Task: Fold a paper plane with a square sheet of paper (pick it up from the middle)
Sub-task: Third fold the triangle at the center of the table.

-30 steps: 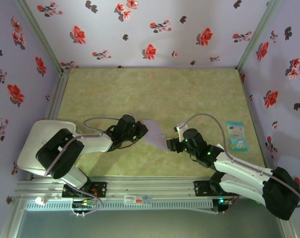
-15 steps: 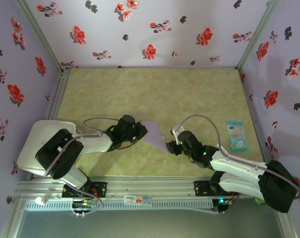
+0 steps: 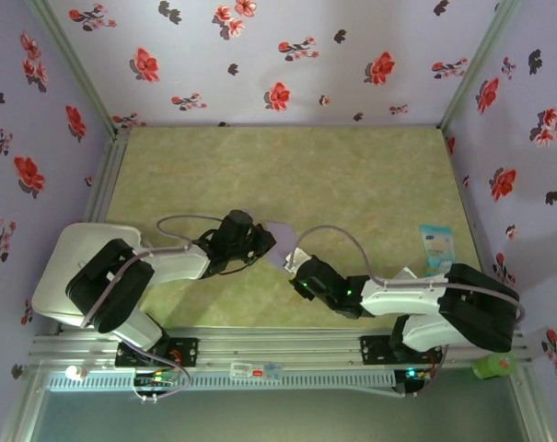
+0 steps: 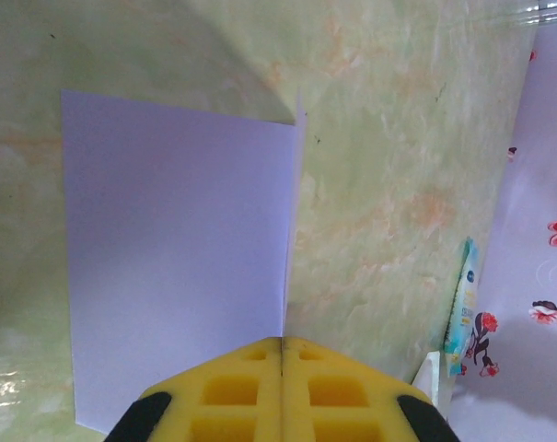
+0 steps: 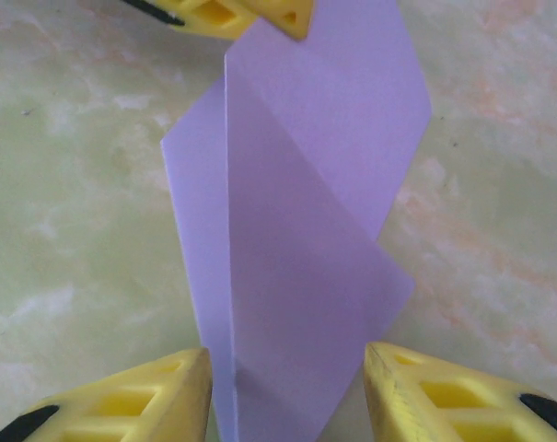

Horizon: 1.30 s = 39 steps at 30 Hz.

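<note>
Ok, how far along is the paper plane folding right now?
Done: the lavender sheet already carries a long crease, with one layer lapping over another. In hand: the left gripper is shut on one end of it, and the right gripper stands open astride the other end. Left: it is not a slim pointed dart yet, so more folds remain.
</note>
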Motion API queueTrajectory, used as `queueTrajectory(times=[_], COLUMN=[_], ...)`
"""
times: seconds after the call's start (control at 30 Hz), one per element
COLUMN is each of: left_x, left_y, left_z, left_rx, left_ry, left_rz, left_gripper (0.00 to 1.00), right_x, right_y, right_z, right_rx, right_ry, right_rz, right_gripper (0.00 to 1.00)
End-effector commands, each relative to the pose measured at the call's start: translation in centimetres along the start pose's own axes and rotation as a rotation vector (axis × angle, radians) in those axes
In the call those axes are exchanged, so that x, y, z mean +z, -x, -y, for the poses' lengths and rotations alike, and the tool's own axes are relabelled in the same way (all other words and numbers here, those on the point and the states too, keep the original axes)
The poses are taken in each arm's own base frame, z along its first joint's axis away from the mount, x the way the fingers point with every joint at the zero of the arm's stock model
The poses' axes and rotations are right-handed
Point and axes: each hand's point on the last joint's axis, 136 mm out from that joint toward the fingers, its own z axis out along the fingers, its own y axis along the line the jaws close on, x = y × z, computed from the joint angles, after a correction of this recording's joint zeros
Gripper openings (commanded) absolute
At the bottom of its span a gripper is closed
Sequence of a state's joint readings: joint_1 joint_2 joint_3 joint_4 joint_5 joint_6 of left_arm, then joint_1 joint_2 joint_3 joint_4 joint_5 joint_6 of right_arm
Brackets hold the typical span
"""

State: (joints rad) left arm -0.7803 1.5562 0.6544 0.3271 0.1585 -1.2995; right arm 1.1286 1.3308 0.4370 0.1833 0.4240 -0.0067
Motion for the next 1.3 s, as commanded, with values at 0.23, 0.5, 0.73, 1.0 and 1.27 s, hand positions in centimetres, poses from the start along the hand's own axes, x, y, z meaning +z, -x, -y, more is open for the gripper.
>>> queueTrajectory(times=[0.23, 0.5, 0.73, 1.0, 1.27], left_x=[0.3, 0.4, 0.4, 0.8, 0.7], left_y=[-0.1, -0.1, 0.0, 0.3, 0.4], left_z=[1.3, 1.1, 1.2, 1.3, 1.5], left_rx=[0.041, 0.033, 0.037, 0.024, 0.027], left_ry=[-0.01, -0.012, -0.015, -0.029, -0.032], left_rz=[-0.017, -0.016, -0.01, 0.007, 0.008], left_gripper=[0.04, 0.05, 0.04, 0.04, 0.05], right_x=[1.2, 0.9, 0.9, 0.9, 1.3], right_y=[1.2, 0.7, 0.4, 0.3, 0.0], right_z=[0.3, 0.7, 0.6, 1.1, 1.0], right_rx=[-0.011, 0.031, 0.056, 0.06, 0.085], right_ry=[-0.088, -0.104, -0.098, -0.126, -0.134], right_rz=[0.005, -0.005, -0.013, -0.022, -0.034], right_gripper=[0.47, 0.33, 0.31, 0.33, 0.33])
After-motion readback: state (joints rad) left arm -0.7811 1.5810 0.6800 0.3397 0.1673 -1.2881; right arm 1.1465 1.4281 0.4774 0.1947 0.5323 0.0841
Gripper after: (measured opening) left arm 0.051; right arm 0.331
